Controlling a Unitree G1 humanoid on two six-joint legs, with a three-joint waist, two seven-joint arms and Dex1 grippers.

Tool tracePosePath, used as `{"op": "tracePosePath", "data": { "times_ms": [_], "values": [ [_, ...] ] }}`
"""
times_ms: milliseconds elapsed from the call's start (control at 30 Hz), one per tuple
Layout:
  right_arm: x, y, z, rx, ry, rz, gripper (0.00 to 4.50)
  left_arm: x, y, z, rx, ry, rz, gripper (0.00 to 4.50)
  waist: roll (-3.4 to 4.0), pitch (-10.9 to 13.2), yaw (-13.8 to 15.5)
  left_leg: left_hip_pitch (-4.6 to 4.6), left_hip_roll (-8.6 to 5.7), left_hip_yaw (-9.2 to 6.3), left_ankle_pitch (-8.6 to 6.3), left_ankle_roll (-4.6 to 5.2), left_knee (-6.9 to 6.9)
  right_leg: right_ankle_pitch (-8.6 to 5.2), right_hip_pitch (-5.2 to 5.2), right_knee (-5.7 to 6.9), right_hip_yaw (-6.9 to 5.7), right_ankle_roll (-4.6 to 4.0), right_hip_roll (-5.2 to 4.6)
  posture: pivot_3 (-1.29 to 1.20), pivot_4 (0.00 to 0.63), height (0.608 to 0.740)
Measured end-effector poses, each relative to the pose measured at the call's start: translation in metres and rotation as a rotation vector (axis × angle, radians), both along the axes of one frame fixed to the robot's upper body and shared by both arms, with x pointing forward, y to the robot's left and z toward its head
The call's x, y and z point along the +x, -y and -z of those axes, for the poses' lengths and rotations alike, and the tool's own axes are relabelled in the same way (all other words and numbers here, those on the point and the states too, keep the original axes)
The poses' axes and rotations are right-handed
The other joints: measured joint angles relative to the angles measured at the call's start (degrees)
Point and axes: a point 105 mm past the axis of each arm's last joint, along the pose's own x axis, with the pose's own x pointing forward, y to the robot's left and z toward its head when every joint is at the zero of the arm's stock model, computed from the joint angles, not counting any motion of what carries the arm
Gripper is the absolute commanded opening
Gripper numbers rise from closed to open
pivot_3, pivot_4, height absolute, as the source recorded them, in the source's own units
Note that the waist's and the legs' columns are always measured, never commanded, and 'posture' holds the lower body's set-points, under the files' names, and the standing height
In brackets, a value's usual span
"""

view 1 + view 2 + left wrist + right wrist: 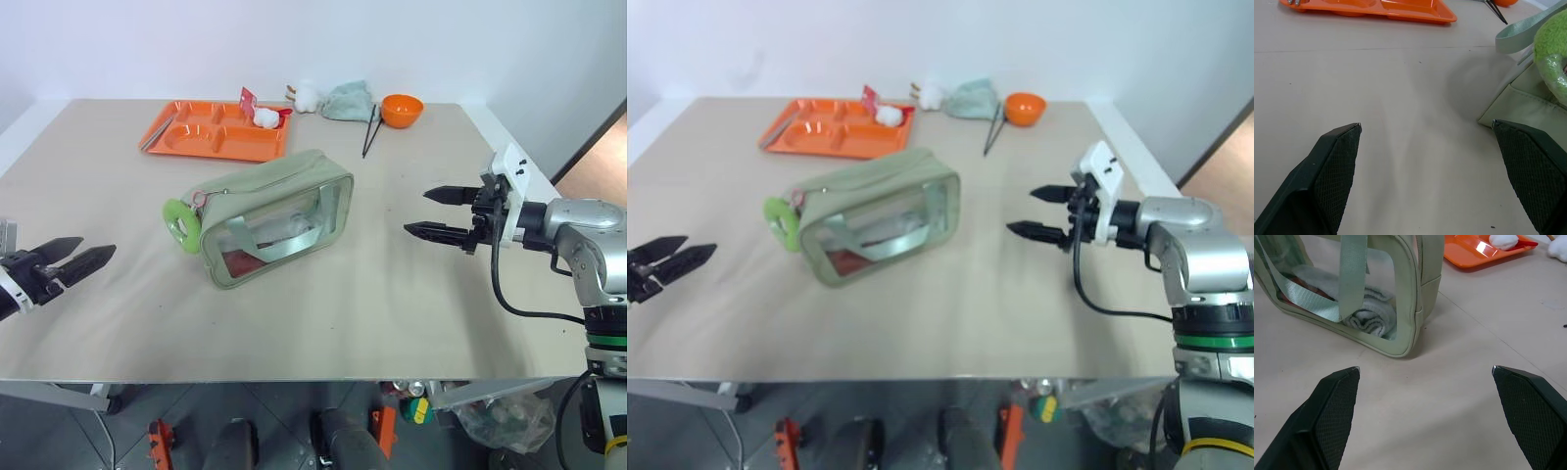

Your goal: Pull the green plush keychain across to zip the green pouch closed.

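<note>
Two tools frame the scene we see, and both stand with fingers spread wide and nothing between them. Our left tool (67, 257) sits at the lower left edge of the head view, our right tool (438, 213) at mid right; each is well apart from the green pouch (269, 215).

The green pouch lies at the centre of the frame, a boxy sage-green fabric bag resting on the surface (392, 313) with its clear plastic panel facing us. A green strap handle (289, 241) crosses that panel, and in the right wrist view we make out a rolled pale towel (1369, 318) inside it. The green plush keychain (181, 221), a fuzzy lime ring, hangs at the pouch's left end, joined to it by a thin pinkish cord.

Bare surface lies on every side of the pouch, widest toward the bottom of the frame and on the right, between the pouch and our right tool. The near edge of the surface runs along the lower part of the frame.

Along the top of the frame we see an orange tray (211, 137) at upper left, then a pale teal cloth (348, 101), black chopsticks (371, 130) and an orange bowl (402, 110). The surface is pale beige, and a plain light wall rises behind it.
</note>
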Motion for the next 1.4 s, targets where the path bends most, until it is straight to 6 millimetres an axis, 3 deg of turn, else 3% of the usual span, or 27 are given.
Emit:
{"op": "tracePosePath", "data": {
  "times_ms": [100, 300, 400, 533, 600, 700, 800, 967, 1067, 1167, 1267, 1400],
  "values": [
    [0.0, 0.0, 0.001, -0.011, -0.003, -0.001, 4.5, 0.0, 0.003, -0.002, -0.011, 0.004, 0.013, 4.44, 0.0, 0.0, 0.01, 0.0, 0.0, -0.02, 0.0, 0.0, 0.0, 0.0, 0.0, 0.0, -0.02, 0.0, 0.0, 0.0, 0.15, 0.74],
    [0.001, -0.008, -0.01, -0.092, 0.042, -0.037, 4.5, 0.004, 0.021, -0.03, -0.017, 0.093, 0.114, 4.44, 0.03, 0.02, -0.11, 0.0, -0.01, 0.03, 0.0, 0.0, 0.01, 0.01, -0.02, 0.02, 0.01, 0.0, 0.04, 0.0, 0.15, 0.74],
    [0.005, -0.019, -0.035, -0.164, 0.133, -0.091, 4.5, 0.006, 0.029, -0.052, 0.024, 0.145, 0.173, 4.44, 0.06, 0.05, -0.18, -0.02, -0.01, 0.06, 0.0, 0.0, 0.04, 0.02, -0.11, 0.08, 0.01, -0.02, 0.09, 0.0, 0.15, 0.74],
    [0.006, -0.042, -0.081, -0.296, 0.304, -0.203, 4.5, 0.005, 0.055, -0.093, 0.128, 0.24, 0.326, 4.44, 0.1, 0.07, -0.09, -0.08, 0.0, 0.06, 0.01, -0.02, -0.01, 0.04, -0.21, 0.09, 0.0, -0.08, 0.11, 0.0, 0.15, 0.74],
    [0.01, -0.054, -0.094, -0.357, 0.352, -0.258, 4.5, 0.006, 0.069, -0.106, 0.156, 0.27, 0.404, 4.44, 0.1, 0.07, -0.11, -0.09, -0.01, 0.1, 0.0, -0.03, -0.02, 0.02, -0.23, 0.09, 0.01, -0.08, 0.1, 0.0, 0.15, 0.74],
    [0.016, -0.089, -0.104, -0.432, 0.425, -0.371, 4.5, 0.008, 0.093, -0.126, 0.183, 0.332, 0.52, 4.44, 0.1, 0.07, -0.35, -0.22, 0.02, 0.15, 0.0, -0.03, -0.01, 0.07, -0.39, 0.16, 0.05, -0.08, 0.15, 0.0, 0.15, 0.74],
    [0.019, -0.109, -0.095, -0.524, 0.447, -0.475, 4.5, 0.006, 0.108, -0.132, 0.188, 0.358, 0.594, 4.44, 0.1, 0.07, -0.32, -0.28, 0.02, 0.07, -0.01, -0.02, -0.02, 0.01, -0.41, 0.18, 0.05, -0.06, 0.15, 0.0, 0.15, 0.74],
    [0.034, -0.131, -0.061, -0.633, 0.409, -0.575, 4.5, 0.005, 0.138, -0.121, 0.164, 0.34, 0.722, 4.44, 0.11, 0.08, -0.13, -0.54, -0.04, 0.08, -0.02, -0.05, 0.08, 0.12, -0.61, 0.21, 0.11, -0.18, 0.04, 0.0, 0.15, 0.74],
    [0.039, -0.149, -0.061, -0.647, 0.438, -0.606, 4.5, 0.003, 0.156, -0.113, 0.141, 0.338, 0.788, 4.44, 0.1, 0.07, -0.14, -0.69, -0.03, 0.06, 0.0, -0.08, 0.17, 0.23, -0.75, 0.27, 0.1, -0.29, 0.04, 0.0, 0.15, 0.74],
    [0.041, -0.159, -0.06, -0.661, 0.456, -0.626, 4.5, 0.001, 0.161, -0.113, 0.141, 0.346, 0.797, 4.44, 0.1, 0.07, -0.04, -0.7, -0.03, -0.04, 0.01, -0.09, 0.18, 0.25, -0.74, 0.28, 0.03, -0.33, 0.05, 0.0, 0.15, 0.74],
    [0.042, -0.164, -0.051, -0.664, 0.437, -0.649, 3.71, 0.0, 0.164, -0.109, 0.133, 0.334, 0.8, 4.5, 0.1, 0.07, -0.04, -0.7, -0.04, -0.03, 0.03, -0.12, 0.2, 0.26, -0.75, 0.31, 0.05, -0.35, 0.05, 0.0, 0.15, 0.74],
    [0.04, -0.165, -0.049, -0.684, 0.44, -0.676, 2.27, 0.0, 0.164, -0.106, 0.1, 0.326, 0.787, 4.5, 0.1, 0.07, -0.02, -0.7, -0.03, -0.07, 0.05, -0.15, 0.25, 0.27, -0.75, 0.37, 0.01, -0.35, 0.05, 0.0, 0.15, 0.74]
  ]
}}
